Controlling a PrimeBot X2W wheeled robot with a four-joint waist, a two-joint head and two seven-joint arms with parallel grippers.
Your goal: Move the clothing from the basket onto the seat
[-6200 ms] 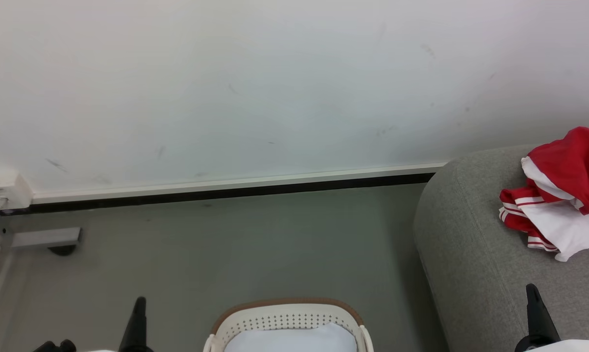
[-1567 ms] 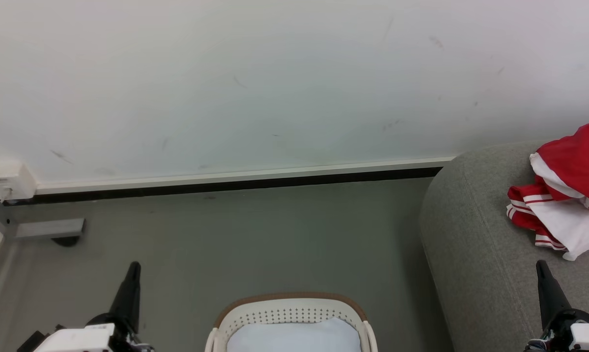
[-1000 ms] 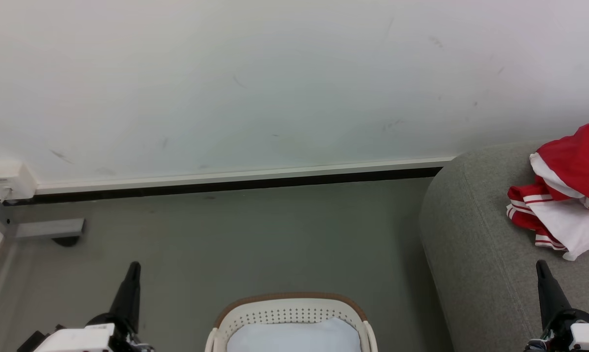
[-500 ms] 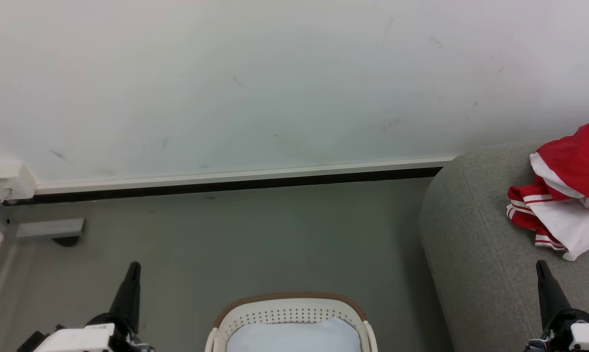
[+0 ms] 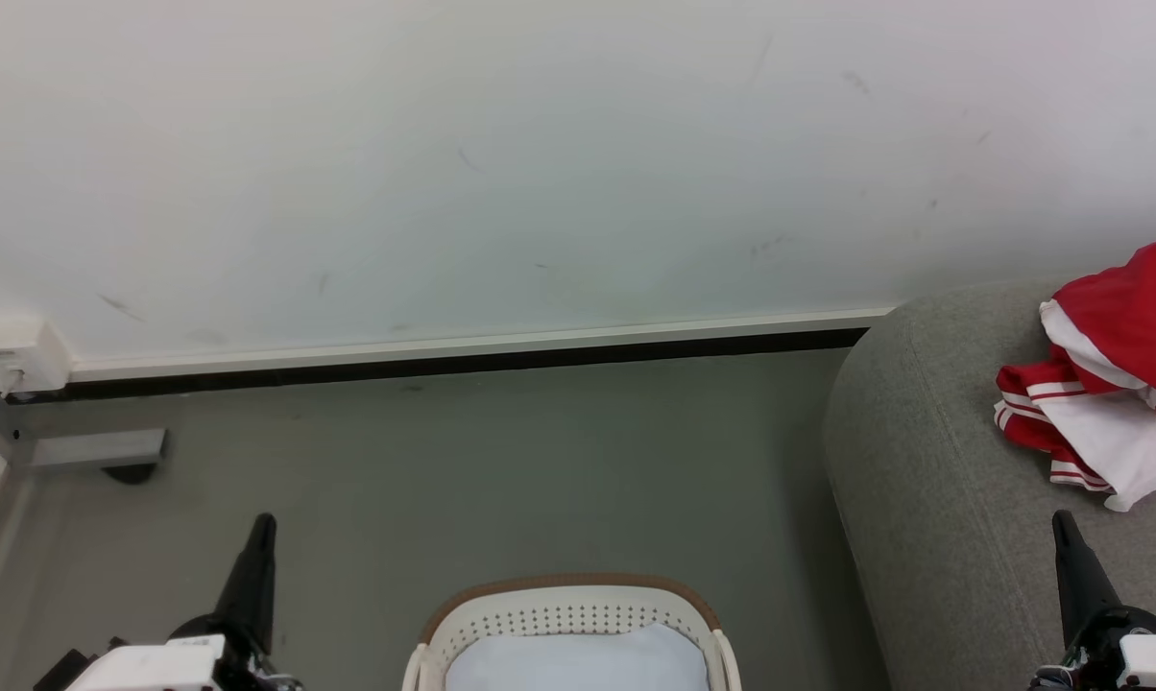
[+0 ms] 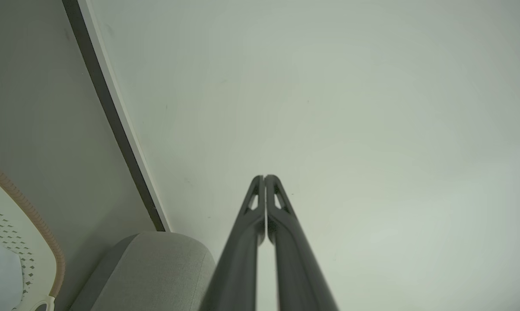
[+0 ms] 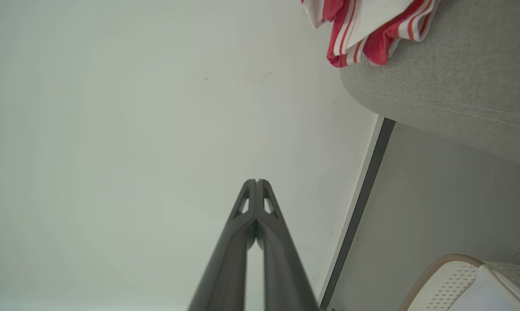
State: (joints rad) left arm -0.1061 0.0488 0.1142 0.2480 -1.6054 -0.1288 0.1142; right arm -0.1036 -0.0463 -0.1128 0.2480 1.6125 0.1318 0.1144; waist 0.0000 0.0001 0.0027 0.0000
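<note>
**A:** Where do things stand? Biggest first.

**B:** The seat (image 5: 933, 499) is at the right. The basket (image 5: 568, 583) sits on the floor, apart from it to the left. The clothing (image 5: 1116, 384) lies crumpled on top of the seat.

**A:** So the carrying step looks finished?

**B:** I judge so. All I can see in the basket is a pale cloth (image 5: 578, 662), not the red garment.

**A:** And the tools?

**B:** The left tool (image 6: 264, 177) has its fingers pressed together and holds nothing. It sits low, left of the basket. The right tool (image 7: 256, 181) is also together and empty, near the clothing but not touching it.

**A:** Next move?

**B:** Probably nothing more than resting. If the garment needed nudging further from the seat's edge, the right tool would have to spread its fingers first.
</note>
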